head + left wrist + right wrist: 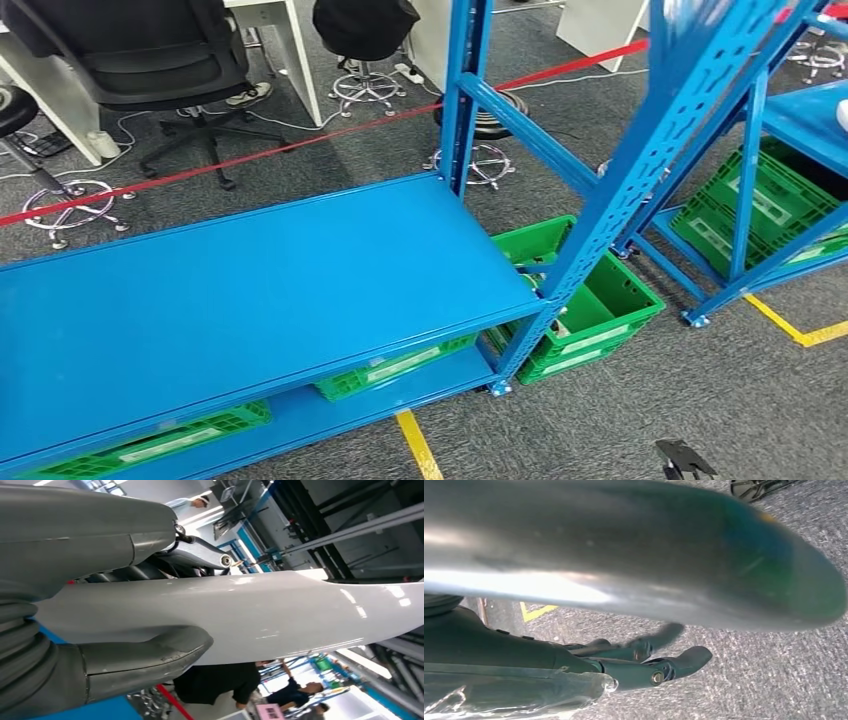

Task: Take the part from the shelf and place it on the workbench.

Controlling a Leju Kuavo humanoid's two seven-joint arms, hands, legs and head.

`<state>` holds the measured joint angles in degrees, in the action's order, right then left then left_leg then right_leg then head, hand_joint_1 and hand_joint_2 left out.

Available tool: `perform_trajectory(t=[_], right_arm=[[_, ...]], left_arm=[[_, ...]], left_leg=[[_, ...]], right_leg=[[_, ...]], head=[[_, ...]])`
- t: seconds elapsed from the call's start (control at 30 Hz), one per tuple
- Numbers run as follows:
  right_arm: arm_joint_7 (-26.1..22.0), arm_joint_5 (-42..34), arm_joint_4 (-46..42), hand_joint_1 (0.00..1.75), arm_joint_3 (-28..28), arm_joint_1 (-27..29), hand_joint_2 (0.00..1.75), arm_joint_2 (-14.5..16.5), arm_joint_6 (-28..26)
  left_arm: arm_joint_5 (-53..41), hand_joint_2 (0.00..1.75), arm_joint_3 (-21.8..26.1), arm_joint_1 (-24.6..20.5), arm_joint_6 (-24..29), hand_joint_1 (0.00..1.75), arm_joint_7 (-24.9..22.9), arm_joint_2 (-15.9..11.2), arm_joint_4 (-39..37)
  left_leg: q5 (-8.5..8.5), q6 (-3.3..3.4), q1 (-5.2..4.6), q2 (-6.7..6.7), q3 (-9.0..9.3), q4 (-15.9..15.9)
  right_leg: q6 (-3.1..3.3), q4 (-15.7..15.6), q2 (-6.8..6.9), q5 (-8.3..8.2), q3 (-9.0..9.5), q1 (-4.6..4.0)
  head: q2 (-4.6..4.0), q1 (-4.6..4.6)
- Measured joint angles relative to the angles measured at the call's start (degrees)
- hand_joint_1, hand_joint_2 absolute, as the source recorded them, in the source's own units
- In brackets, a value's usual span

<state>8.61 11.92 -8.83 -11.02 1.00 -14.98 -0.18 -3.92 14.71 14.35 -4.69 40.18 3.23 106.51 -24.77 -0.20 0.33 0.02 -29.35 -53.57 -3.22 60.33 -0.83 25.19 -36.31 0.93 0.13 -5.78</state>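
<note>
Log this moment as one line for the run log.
left hand: grips white part | right hand: hangs over grey floor, fingers curled | blue shelf: top bare

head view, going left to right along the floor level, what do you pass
green crate under the shelf → second green crate → yellow floor tape → open green crate by the upright → green crates under the right rack
</note>
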Motion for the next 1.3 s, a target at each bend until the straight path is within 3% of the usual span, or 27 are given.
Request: perform_trajectory(t=[0.07, 0.1, 0.13, 0.17, 0.27, 0.33, 0.4, 0.47, 0.53, 0.6, 0.63, 0.67, 0.7, 0.73, 0.8, 0.87, 0.93, 0.97, 1.03, 1.1, 1.13, 1.17, 1.2, 1.23, 1.3], right_arm=[[-0.31, 0.65, 0.0, 0.0, 0.02, 0.03, 0.0, 0.09, 0.11], [-0.44, 0.93, 0.0, 0.0, 0.03, 0.05, 0.0, 0.16, 0.18], [-0.52, 1.14, 0.0, 0.0, 0.04, 0.07, 0.0, 0.23, 0.23], [-0.51, 1.26, 0.0, 0.0, 0.05, 0.09, 0.0, 0.3, 0.21], [-0.11, 1.26, 0.0, 0.0, 0.07, -0.02, 0.0, 0.64, 0.04], [0.34, 1.14, -0.01, 0.0, 0.05, -0.16, 0.0, 1.03, -0.05], [0.62, 1.04, -0.01, 0.0, 0.04, -0.31, 0.0, 1.26, -0.04], [0.72, 1.03, -0.02, 0.0, 0.04, -0.41, 0.0, 1.4, 0.0], [0.55, 1.01, -0.02, 0.0, 0.02, -0.39, 0.0, 1.43, 0.04], [0.2, 0.98, -0.02, 0.0, 0.0, -0.36, 0.0, 1.45, 0.28], [0.05, 0.97, -0.02, 0.0, 0.0, -0.34, 0.0, 1.46, 0.48], [-0.06, 0.97, -0.02, 0.0, 0.0, -0.32, 0.0, 1.47, 0.67], [-0.13, 0.97, -0.02, 0.0, 0.0, -0.31, 0.0, 1.47, 0.82], [-0.19, 0.97, -0.02, 0.0, 0.0, -0.31, 0.0, 1.47, 0.93], [-0.28, 0.97, -0.05, 0.0, 0.0, -0.29, 0.0, 1.47, 1.01], [-0.38, 0.98, -0.08, 0.0, 0.0, -0.21, 0.0, 1.47, 1.04], [-0.61, 1.01, -0.08, 0.0, 0.0, -0.1, 0.0, 1.46, 1.12], [-0.74, 1.02, -0.07, 0.0, 0.0, -0.04, 0.0, 1.46, 1.19], [-0.94, 1.04, -0.07, 0.0, -0.01, 0.06, 0.0, 1.45, 1.3], [-0.96, 1.06, -0.07, 0.0, -0.02, 0.0, 0.0, 1.45, 1.34], [-0.96, 1.08, -0.07, 0.0, -0.02, -0.03, 0.0, 1.45, 1.34], [-0.96, 1.11, -0.07, 0.0, -0.02, -0.05, 0.0, 1.45, 1.34], [-0.96, 1.14, -0.08, 0.0, -0.03, -0.05, 0.0, 1.44, 1.34], [-0.96, 1.14, -0.09, 0.0, -0.03, -0.07, 0.0, 1.44, 1.34], [-0.95, 1.17, -0.18, 0.0, -0.03, -0.32, 0.0, 1.44, 1.34]], left_arm=[[1.09, 1.75, -0.08, 0.71, -0.34, 1.75, 0.05, 0.44, 0.13], [1.57, 1.75, -0.02, 1.05, -0.65, 1.75, 0.05, 0.73, 0.18], [2.06, 1.75, 0.08, 1.33, -1.01, 1.75, 0.05, 1.05, 0.21], [2.57, 1.75, 0.21, 1.56, -1.42, 1.75, 0.05, 1.44, 0.21], [3.17, 1.75, 0.68, 2.1, -2.62, 1.75, 0.05, 2.48, 0.25], [2.48, 1.75, 0.93, 2.23, -3.23, 1.75, 0.07, 2.82, 0.29], [1.33, 1.75, 1.03, 2.33, -3.6, 1.75, 0.1, 3.04, 0.31], [0.47, 1.75, 1.14, 2.43, -3.71, 1.75, 0.12, 3.12, 0.31], [0.17, 1.75, 1.24, 2.46, -3.72, 1.75, 0.12, 3.13, 0.31], [0.11, 1.75, 1.25, 2.45, -3.81, 1.75, 0.12, 3.14, 0.31], [0.13, 1.75, 1.25, 2.45, -3.87, 1.75, 0.12, 3.14, 0.31], [0.13, 1.75, 1.25, 2.45, -3.93, 1.75, 0.12, 3.14, 0.31], [0.14, 1.75, 1.25, 2.43, -3.97, 1.75, 0.12, 3.13, 0.31], [0.14, 1.75, 1.25, 2.4, -3.99, 1.75, 0.12, 3.13, 0.31], [0.14, 1.75, 1.25, 2.23, -4.03, 1.75, 0.12, 3.12, 0.38], [0.17, 1.75, 1.25, 2.09, -4.06, 1.75, 0.13, 3.12, 0.53], [0.17, 1.75, 1.24, 2.05, -4.11, 1.75, 0.14, 3.13, 0.62], [0.15, 1.75, 1.22, 2.01, -4.15, 1.75, 0.14, 3.13, 0.64], [0.17, 1.75, 1.19, 1.95, -4.41, 1.75, 0.14, 3.13, 0.66], [0.22, 1.75, 1.14, 1.94, -5.04, 1.75, 0.14, 3.12, 0.62], [0.15, 1.75, 1.1, 1.94, -5.38, 1.75, 0.14, 3.11, 0.58], [0.02, 1.75, 1.04, 1.93, -5.7, 1.75, 0.14, 3.11, 0.51], [-0.15, 1.75, 0.99, 1.94, -5.91, 1.75, 0.14, 3.11, 0.43], [-0.28, 1.75, 0.95, 1.94, -6.03, 1.75, 0.14, 3.11, 0.37], [-0.41, 1.75, 0.87, 1.91, -6.15, 1.75, 0.14, 3.09, 0.3]], left_leg=[[0.16, 0.08, 0.09, 0.15, -0.12, 0.08], [0.21, 0.05, 0.11, 0.22, -0.21, 0.03], [0.27, 0.0, 0.17, 0.27, -0.29, -0.02], [0.33, -0.12, 0.27, 0.28, -0.36, -0.09], [0.32, -1.09, 0.67, 0.13, -0.69, -0.66], [0.35, -1.9, 0.54, -0.14, -1.02, -1.28], [0.63, -2.56, 0.49, -0.36, -1.47, -1.7], [-0.54, -3.11, 0.62, -0.38, -2.45, -2.79], [-5.0, -3.3, 0.62, -0.3, -4.69, -7.88], [-9.72, -3.18, 0.55, -0.27, -7.4, -15.66], [-10.58, -3.01, 0.49, -0.27, -7.96, -18.17], [-10.22, -2.74, 0.4, -0.27, -7.61, -18.84], [-8.83, -2.36, 0.25, -0.27, -6.15, -17.37], [-7.14, -1.88, 0.02, -0.27, -3.75, -14.16], [-5.55, -0.99, -0.51, -0.22, 1.76, -6.04], [-5.7, -0.69, -0.9, -0.17, 4.2, -1.73], [-4.91, -0.38, -0.97, -0.1, 3.72, -1.26], [-4.31, -0.01, -0.91, -0.01, 3.27, -1.21], [-2.96, 0.63, -0.71, 0.15, 2.07, -1.04], [-1.68, 0.87, -0.72, 0.21, 0.53, -1.13], [-1.01, 0.86, -0.72, 0.23, -0.34, -1.21], [-0.36, 0.81, -0.73, 0.25, -1.23, -1.32], [0.24, 0.71, -0.71, 0.26, -2.1, -1.45], [0.78, 0.54, -0.68, 0.26, -2.93, -1.61], [1.68, 0.01, -0.73, 0.26, -4.18, -2.08]], right_leg=[[-0.52, 7.52, 0.26, 4.53, -2.62, 0.13], [-0.77, 11.17, 0.3, 6.12, -3.8, 0.22], [-0.99, 13.14, 0.32, 6.65, -4.15, 0.31], [-1.2, 12.71, 0.35, 6.05, -3.35, 0.43], [-2.01, 1.71, 0.24, 2.17, 3.83, 0.92], [-1.4, -1.89, -0.26, 1.73, 6.01, 0.99], [0.07, -1.32, -0.54, 1.72, 5.18, 0.91], [1.26, -1.03, -0.39, 1.4, 4.17, 0.86], [2.24, -1.04, -0.19, 0.52, 3.0, 0.73], [2.67, -1.04, -0.05, -0.5, 1.57, 0.38], [2.74, -1.02, 0.01, -0.99, 0.9, 0.18], [2.77, -1.01, 0.06, -1.48, 0.26, -0.01], [2.77, -1.01, 0.09, -2.01, -0.36, -0.19], [2.75, -1.01, 0.09, -2.54, -0.91, -0.32], [2.5, -0.98, 0.08, -3.58, -1.73, -0.54], [1.96, -1.23, 0.11, -4.64, -1.97, -0.59], [1.27, -1.7, 0.15, -5.51, -2.0, -0.45], [0.92, -1.41, 0.2, -4.86, -2.29, -0.36], [0.34, 2.22, 0.3, -0.41, -3.5, -0.27], [-0.09, 9.58, 0.37, 5.17, -5.09, -0.26], [-0.22, 12.79, 0.37, 6.34, -5.39, -0.27], [-0.27, 14.56, 0.37, 6.16, -4.98, -0.27], [-0.28, 14.31, 0.37, 4.88, -3.58, -0.26], [-0.26, 11.96, 0.38, 3.27, -1.13, -0.25], [-0.25, 3.41, 0.34, 2.89, 5.27, -0.21]], head=[[0.0, -0.23], [0.0, -0.28], [0.0, -0.27], [0.0, -0.28], [0.0, -0.42], [0.01, -0.57], [0.02, -0.55], [0.02, -0.35], [0.02, -0.07], [0.01, 0.04], [0.01, 0.05], [0.0, 0.04], [0.01, 0.04], [0.01, 0.04], [0.02, 0.01], [0.02, 0.02], [0.01, 0.14], [0.01, 0.24], [0.0, 0.21], [0.0, 0.11], [0.0, 0.09], [0.0, 0.09], [0.0, 0.08], [0.0, 0.08], [0.0, 0.06]])
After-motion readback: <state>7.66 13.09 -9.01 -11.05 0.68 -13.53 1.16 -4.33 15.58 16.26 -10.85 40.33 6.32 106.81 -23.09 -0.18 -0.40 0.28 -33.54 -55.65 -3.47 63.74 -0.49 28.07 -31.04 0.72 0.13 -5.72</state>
